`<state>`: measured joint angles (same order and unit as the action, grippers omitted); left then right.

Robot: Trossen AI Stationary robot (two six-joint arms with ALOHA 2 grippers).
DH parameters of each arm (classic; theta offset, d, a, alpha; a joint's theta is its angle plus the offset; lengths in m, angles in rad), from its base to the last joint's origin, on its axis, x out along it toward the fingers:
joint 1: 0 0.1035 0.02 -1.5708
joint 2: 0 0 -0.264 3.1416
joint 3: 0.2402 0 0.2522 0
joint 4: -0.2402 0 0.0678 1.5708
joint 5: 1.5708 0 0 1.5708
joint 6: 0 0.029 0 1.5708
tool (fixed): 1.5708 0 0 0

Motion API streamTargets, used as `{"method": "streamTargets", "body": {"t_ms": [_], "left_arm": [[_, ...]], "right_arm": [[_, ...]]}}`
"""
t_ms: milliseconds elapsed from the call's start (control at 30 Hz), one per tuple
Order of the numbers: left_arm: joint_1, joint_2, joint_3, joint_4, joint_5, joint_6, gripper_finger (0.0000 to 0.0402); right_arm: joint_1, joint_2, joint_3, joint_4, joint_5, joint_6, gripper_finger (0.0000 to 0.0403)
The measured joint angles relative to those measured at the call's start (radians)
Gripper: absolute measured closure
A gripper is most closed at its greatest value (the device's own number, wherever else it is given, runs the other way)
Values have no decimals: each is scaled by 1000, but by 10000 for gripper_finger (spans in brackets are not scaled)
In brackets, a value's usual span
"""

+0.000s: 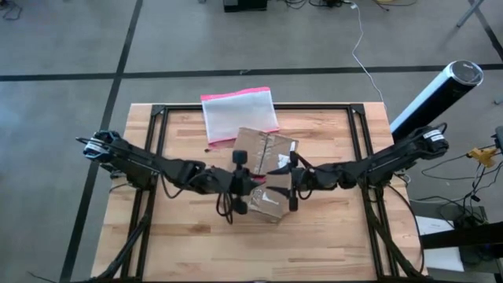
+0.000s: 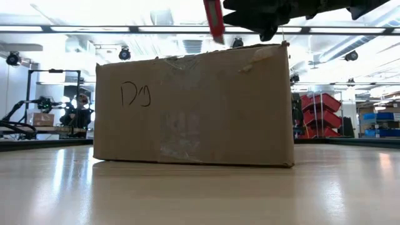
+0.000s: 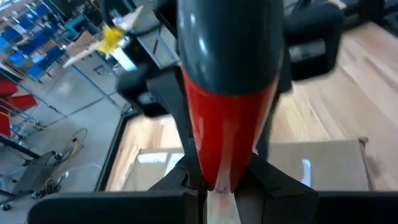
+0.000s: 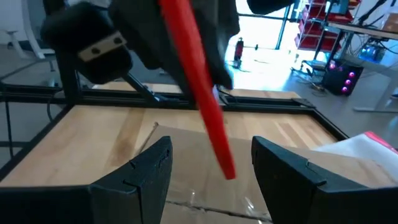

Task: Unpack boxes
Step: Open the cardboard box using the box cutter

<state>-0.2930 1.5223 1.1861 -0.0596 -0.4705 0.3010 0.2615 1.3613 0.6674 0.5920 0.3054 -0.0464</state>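
In the middle of the table, a little toward the far edge, sits the cardboard box (image 1: 266, 161), and from what I can see it is not opened yet: the low view shows its flaps down and clear tape across the top seam, with some handwriting on the near side. So I judge the job is at its start; the tape has to be cut, the flaps lifted, and whatever is inside taken out.

My left claw (image 3: 219, 186) hangs over the near part of the box, pinching a red cutter (image 3: 225, 134) with a dark handle, blade end pointing down at the lid. My right claw (image 4: 211, 163) hovers just beside it above the same lid, fingers spread with nothing between them; the red cutter crosses in front of its camera.

Behind the box, touching or nearly touching its far corner, lies a clear pouch (image 1: 239, 115) with a pink edge.

The table (image 1: 330, 236) is pale wood on a black frame. Around it is grey floor with dark lines, loose cables, and red and blue bins on shelves in the room behind.
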Motion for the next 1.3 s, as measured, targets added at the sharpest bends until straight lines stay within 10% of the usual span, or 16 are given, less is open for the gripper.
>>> {"method": "streamTargets", "body": {"t_ms": [667, 1300], "left_arm": [[18, 0, -3, 16, 64, -33, 365], [17, 1, -5, -12, 79, -60, 365]], "right_arm": [[-9, 116, 78, 38, 9, -70, 211], [-11, 129, 92, 34, 5, -112, 384]]}}
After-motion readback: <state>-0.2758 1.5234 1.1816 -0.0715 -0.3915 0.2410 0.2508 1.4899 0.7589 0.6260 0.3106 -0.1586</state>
